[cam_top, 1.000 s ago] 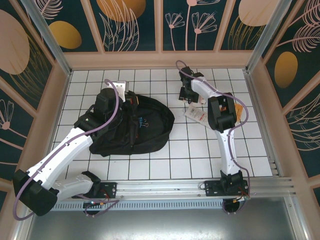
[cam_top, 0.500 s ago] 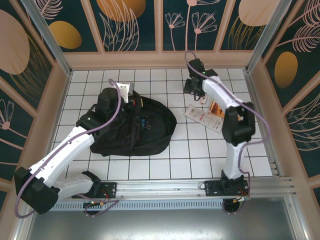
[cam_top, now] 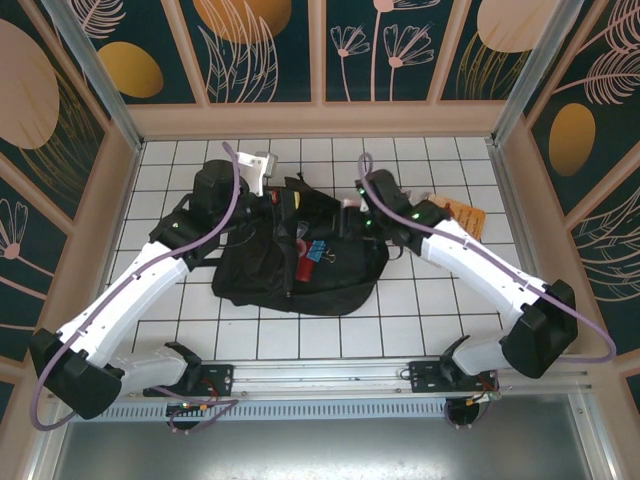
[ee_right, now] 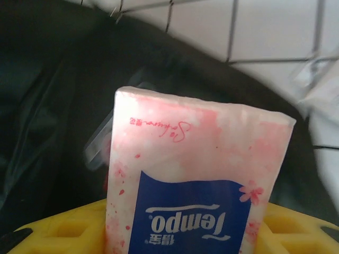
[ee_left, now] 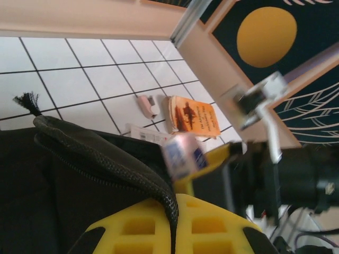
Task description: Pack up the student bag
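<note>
Swung over from the far tiles, our right gripper (cam_top: 353,207) clamps a Tempo tissue pack (ee_right: 195,180) above the open student bag (cam_top: 300,275) at mid-table. Our left gripper (ee_left: 172,214) pinches its zipper rim. We judge packing partway: the orange booklet (ee_left: 193,117) waits outside.

Black student bag (cam_top: 262,268), soft, rounded, lying flat mid-table, top unzipped open

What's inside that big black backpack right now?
In the open student bag, something red and blue binder clips show. Black fabric folds cover everything deeper. The right fingers hold a tissue pack above the bag, not yet inside.
</note>
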### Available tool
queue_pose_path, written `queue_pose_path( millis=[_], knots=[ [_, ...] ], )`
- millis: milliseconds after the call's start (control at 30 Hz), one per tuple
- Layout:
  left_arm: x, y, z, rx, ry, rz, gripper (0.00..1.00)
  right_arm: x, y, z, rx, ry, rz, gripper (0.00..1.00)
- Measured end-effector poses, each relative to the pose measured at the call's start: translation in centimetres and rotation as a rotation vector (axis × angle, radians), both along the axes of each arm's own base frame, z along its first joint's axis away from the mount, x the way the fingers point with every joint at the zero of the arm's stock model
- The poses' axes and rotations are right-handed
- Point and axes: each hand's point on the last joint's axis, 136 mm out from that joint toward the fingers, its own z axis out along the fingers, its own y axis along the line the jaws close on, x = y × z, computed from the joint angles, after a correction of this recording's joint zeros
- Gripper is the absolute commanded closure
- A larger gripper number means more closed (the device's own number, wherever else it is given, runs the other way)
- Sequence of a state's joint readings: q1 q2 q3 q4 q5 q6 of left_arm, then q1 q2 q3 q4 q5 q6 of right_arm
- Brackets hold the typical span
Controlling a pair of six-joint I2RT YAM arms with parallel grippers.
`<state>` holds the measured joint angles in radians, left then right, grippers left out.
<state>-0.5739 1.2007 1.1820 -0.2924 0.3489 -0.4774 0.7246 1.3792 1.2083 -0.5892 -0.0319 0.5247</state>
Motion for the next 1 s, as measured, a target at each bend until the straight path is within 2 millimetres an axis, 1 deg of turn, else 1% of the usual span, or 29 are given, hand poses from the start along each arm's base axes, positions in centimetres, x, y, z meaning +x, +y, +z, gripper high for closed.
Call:
queue_pose_path(
  millis=[100, 200, 267, 433, 700, 800, 1000],
  knots=[
    [-0.3, -0.4, 1.2, -0.029, -0.002, -0.026, 1.00, -1.8, 2.1, -0.4, 0.015, 0.016, 0.061, 0.47],
    [-0.5, -0.9, 1.9, -0.052, 0.008, -0.052, 1.00, -2.2, 3.5, -1.1, 0.006, 0.039, 0.079, 0.44],
    [-0.5, -1.3, 1.8, -0.061, 0.025, -0.067, 1.00, -1.6, 4.4, -1.7, -0.011, 0.057, 0.071, 0.42],
    [-0.5, -2.0, 1.2, -0.075, 0.071, -0.089, 1.00, 0.7, 6.6, -2.5, -0.043, 0.088, 0.047, 0.39],
    [0.1, -1.6, 1.5, -0.092, 0.082, -0.061, 1.00, 3.7, 10.0, -1.7, -0.018, 0.104, 0.029, 0.33],
    [0.5, -1.1, 1.3, -0.086, 0.085, -0.036, 1.00, 4.5, 10.8, -2.0, -0.008, 0.115, 0.017, 0.33],
    [0.7, -0.9, 1.1, -0.075, 0.083, -0.024, 1.00, 4.6, 11.1, -2.1, 0.007, 0.130, 0.009, 0.32]
  ],
)
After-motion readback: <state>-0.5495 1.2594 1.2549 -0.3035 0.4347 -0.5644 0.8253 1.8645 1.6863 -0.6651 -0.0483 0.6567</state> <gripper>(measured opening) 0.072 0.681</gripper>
